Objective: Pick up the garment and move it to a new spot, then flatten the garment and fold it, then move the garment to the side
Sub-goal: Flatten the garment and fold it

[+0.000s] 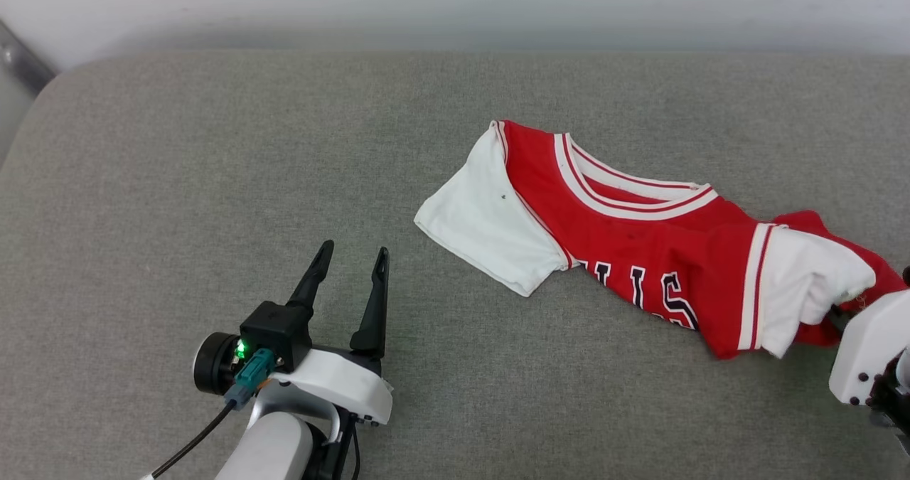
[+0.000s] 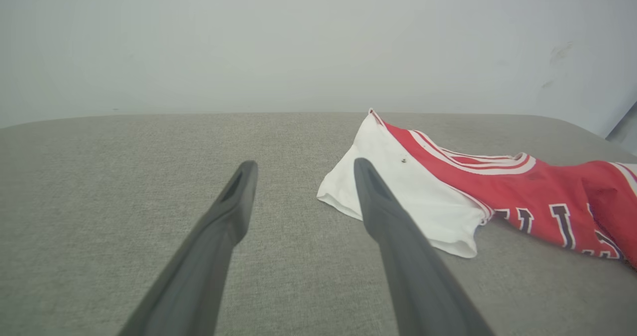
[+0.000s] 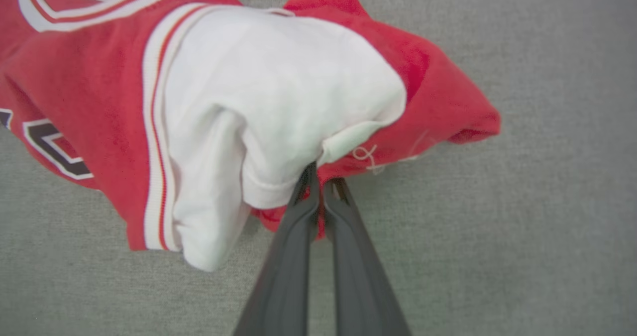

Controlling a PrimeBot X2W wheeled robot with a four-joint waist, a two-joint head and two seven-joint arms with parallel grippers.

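Observation:
The garment (image 1: 640, 245), a red jersey with white sleeves, striped collar trim and dark chest lettering, lies crumpled on the grey surface at the right. My right gripper (image 3: 321, 174) is shut on the garment (image 3: 278, 102), pinching the bunched red and white cloth at its right end; in the head view its white housing (image 1: 867, 348) shows at the right edge. Well to the left of the shirt, my left gripper (image 1: 353, 256) rests open with nothing between its fingers. In the left wrist view the garment (image 2: 477, 186) lies to the right of the left gripper (image 2: 302, 169).
The grey fabric surface (image 1: 213, 167) stretches wide to the left and front of the shirt. A pale wall (image 1: 455, 3) runs along its far edge. A dark strip (image 1: 21, 57) stands at the far left corner.

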